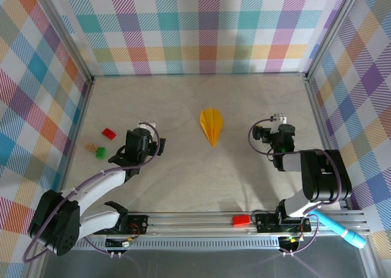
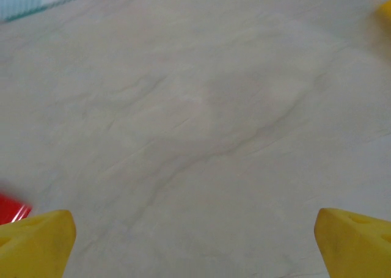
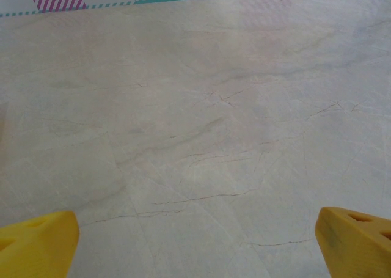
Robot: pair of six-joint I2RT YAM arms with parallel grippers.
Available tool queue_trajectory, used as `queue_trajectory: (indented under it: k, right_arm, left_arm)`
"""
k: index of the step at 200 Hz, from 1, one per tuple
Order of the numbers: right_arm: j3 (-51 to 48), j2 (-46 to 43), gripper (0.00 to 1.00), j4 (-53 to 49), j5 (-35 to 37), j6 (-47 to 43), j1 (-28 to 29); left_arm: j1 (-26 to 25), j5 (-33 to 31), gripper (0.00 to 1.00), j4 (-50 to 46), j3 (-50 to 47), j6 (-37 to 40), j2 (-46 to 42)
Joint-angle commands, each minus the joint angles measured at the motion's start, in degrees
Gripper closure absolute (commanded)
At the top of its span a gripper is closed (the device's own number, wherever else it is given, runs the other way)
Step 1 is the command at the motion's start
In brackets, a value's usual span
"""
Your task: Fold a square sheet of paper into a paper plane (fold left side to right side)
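On the desk [image 1: 183, 186], the left end effector [image 1: 146, 141] and right end effector [image 1: 276, 134] both stand with fingers wide apart, holding nothing. Between them lies the paper plane [image 1: 211, 125], long axis running away from the bases, tip pointing toward them, neither arm clearly nearer.

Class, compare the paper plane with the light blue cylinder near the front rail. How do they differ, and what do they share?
The paper plane is yellow-orange, flat, creased; the light blue cylinder is round. The plane lies at the middle of the table; the cylinder lies on the front rail at the right. The plane's tip points at the rail; the cylinder lies slantwise. Neither is held.
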Motion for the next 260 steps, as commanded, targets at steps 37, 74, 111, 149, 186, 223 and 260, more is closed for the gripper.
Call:
queue_trajectory:
  k: [37,74,111,149,186,223,260]
  right_arm:
    - [0.35,-0.2,0.01,1.97,-1.0,-0.88,-0.35]
    - [0.36,-0.2,0.01,1.97,-1.05,-0.83,-0.26]
    - [0.35,-0.21,0.01,1.96,-1.0,-0.83,-0.33]
    - [0.35,-0.2,0.01,1.89,-1.04,-0.75,-0.32]
    - [0.35,-0.2,0.01,1.96,-1.04,-0.79,-0.31]
    - [0.35,-0.2,0.01,1.89,-1.05,-0.99,-0.33]
    - [0.35,-0.2,0.01,1.94,-1.05,-0.84,-0.29]
  left_arm:
    - [8.83,-0.5,0.0,18.65,-7.85,-2.81,2.59]
    - [11.97,6.2,0.0,27.25,-8.91,0.78,7.91]
    - [13.79,13.14,0.0,40.69,-9.5,2.31,14.96]
    - [16.01,15.45,0.0,47.67,-10.24,1.69,20.25]
    - [18.41,16.08,0.0,59.68,-12.66,-0.69,26.92]
    - [21.9,18.76,0.0,44.85,-5.34,-4.38,26.82]
    - [22.05,18.81,0.0,45.02,-5.5,-4.5,26.67]
